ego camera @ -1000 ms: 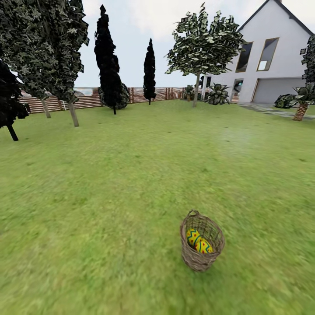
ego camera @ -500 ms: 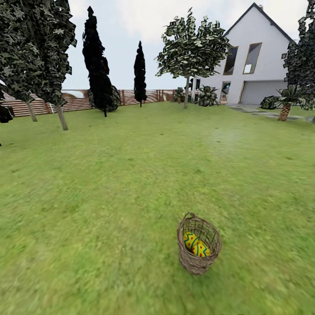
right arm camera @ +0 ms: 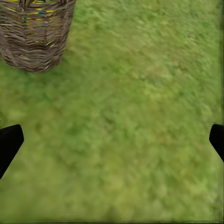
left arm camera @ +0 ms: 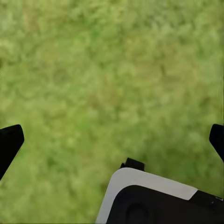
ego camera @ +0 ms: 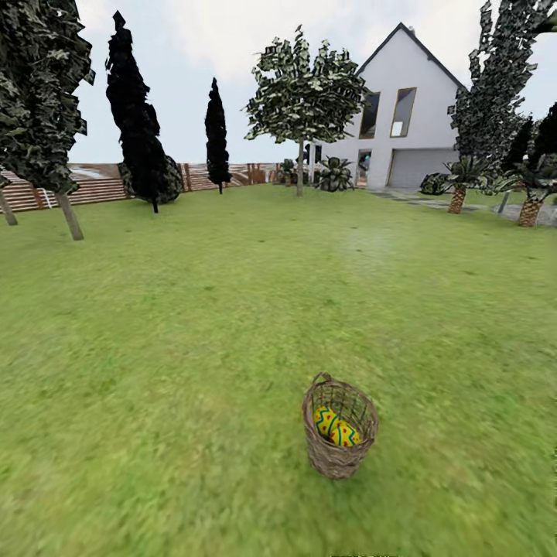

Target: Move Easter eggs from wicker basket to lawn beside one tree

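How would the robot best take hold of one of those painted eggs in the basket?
Probably from straight above, through the open mouth of the basket, since the woven wall rings the eggs on every side. Grip the topmost egg across its narrow middle, where the rounded sides suit two fingers. The wrist views show both grippers' fingertips wide apart over the lawn, so they look ready.

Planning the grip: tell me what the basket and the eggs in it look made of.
The wicker basket: brown woven twigs, matte and rough, with gaps in the weave that light passes through. The Easter eggs: a smooth, seemingly hard painted shell, yellow with blue zigzags and red marks; the material beneath is unclear in this render.
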`<state>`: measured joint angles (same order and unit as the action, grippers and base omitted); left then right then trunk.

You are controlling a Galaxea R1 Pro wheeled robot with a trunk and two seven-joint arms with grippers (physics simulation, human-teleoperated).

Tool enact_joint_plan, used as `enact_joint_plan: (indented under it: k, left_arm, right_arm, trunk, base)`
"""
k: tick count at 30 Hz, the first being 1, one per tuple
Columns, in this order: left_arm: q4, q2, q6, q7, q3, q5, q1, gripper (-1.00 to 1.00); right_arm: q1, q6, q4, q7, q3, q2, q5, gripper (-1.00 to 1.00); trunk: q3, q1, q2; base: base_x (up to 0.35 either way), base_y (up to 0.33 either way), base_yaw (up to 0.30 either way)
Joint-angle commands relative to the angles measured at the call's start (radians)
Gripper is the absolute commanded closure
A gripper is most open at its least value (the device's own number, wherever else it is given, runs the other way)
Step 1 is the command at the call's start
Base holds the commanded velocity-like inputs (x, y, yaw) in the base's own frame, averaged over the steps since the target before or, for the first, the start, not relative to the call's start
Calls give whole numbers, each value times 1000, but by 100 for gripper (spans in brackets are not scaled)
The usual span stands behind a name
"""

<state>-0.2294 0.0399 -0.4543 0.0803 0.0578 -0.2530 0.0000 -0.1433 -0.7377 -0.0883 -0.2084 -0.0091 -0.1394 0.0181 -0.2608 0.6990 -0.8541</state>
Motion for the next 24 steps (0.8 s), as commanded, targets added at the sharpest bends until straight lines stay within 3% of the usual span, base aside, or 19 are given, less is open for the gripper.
enact_joint_plan:
  k: [1, 8, 17, 24]
  left_arm:
    - [-1, 0, -1, 1, 3, 2, 0, -100]
    - [-1, -1, -1, 1, 3, 2, 0, -100]
    - [-1, -2, 0, 7, 3, 3, 0, -100]
    - [-1, -4, 0, 9, 2, 4, 0, -100]
  right_arm:
    - [-1, -4, 1, 0, 0, 0, 2, -100]
    - [-1, -3, 1, 0, -2, 0, 3, -100]
    - [-1, -1, 1, -2, -3, 0, 7, -100]
    - [-1, 0, 0, -2, -3, 0, 8, -100]
  trunk:
    - [0, 0, -1]
    - [6, 0, -1]
    - [11, 0, -1]
    - [11, 0, -1]
  base:
    - [-6, 317, -255]
    - [-1, 301, -261]
    - [6, 47, -274]
    - [202, 200, -296]
